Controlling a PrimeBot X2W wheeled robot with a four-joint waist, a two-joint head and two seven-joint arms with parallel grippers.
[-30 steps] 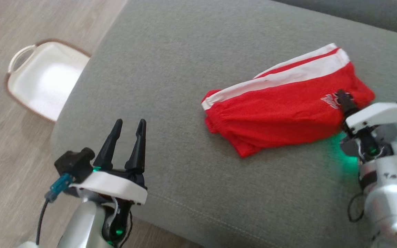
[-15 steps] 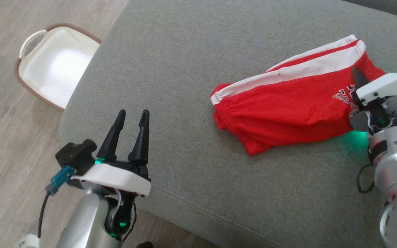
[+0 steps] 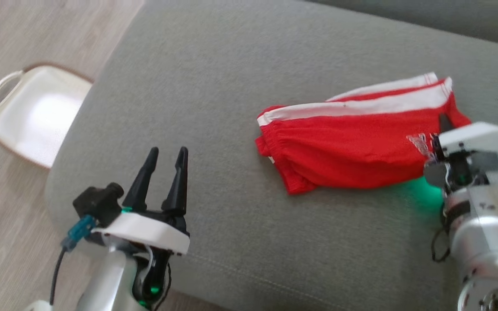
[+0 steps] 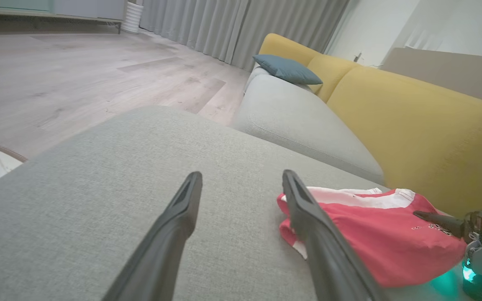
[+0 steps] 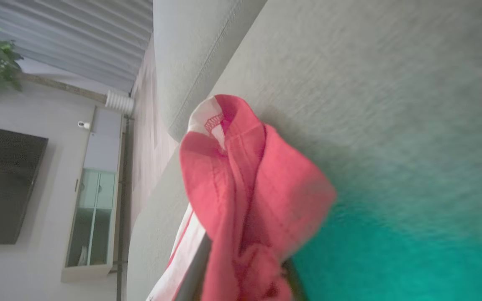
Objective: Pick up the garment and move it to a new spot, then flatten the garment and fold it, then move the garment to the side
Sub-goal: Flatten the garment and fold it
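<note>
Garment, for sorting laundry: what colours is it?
The garment is red with white stripes; head view shows it best.

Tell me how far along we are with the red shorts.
Done: the right pincer is clamped on one end of the red shorts, cloth bunched in its grip. In hand: the pick-up; the shorts lie crumpled on the grey cushion. The left pincer is open, apart. Left: carrying, flattening, folding, moving aside.

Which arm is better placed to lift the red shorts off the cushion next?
Right. The right gripper is shut on the end of the shorts, with fabric bunched in its grip. The left gripper hovers open over bare cushion, apart from the shorts.
</note>
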